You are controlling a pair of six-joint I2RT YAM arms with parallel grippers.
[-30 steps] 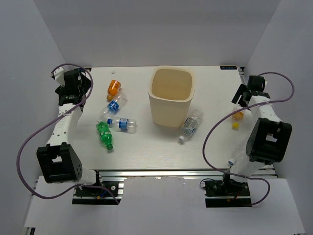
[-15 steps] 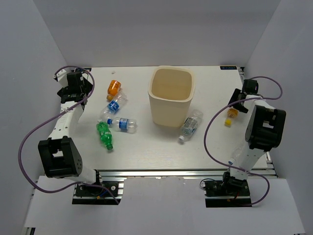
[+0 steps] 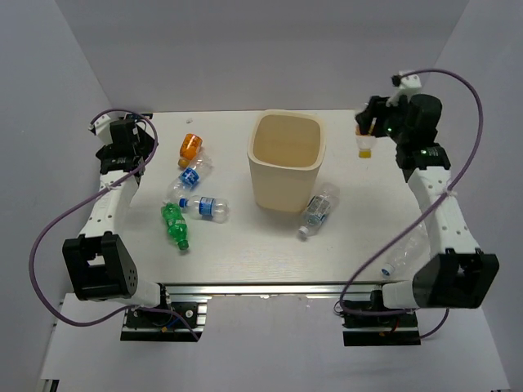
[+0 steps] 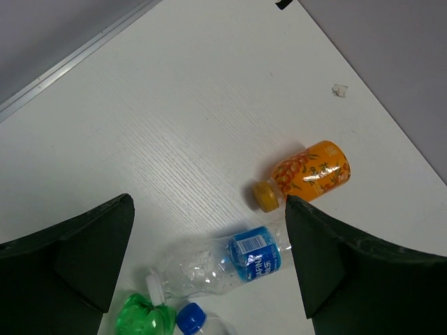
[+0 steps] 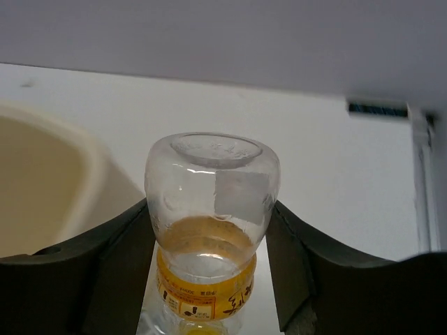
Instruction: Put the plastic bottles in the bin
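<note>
The left arm [image 3: 105,208] and right arm [image 3: 445,216] are white tubes with black boxy joints, each trailing a looping purple cable [image 3: 32,265].

We count one cream bin [image 3: 282,189]. We count seven plastic bottles in all: one orange bottle [image 3: 189,146], one green bottle [image 3: 174,222], one yellow-labelled bottle [image 5: 209,209] and four clear ones. The clear ones are a white-capped bottle [image 3: 194,173], a blue-capped bottle [image 3: 204,206], a bottle beside the bin [image 3: 319,208] and a partly hidden bottle [image 3: 402,258]. We also count two robot arms, the left arm [image 3: 110,196] and the right arm [image 3: 437,204].
</note>
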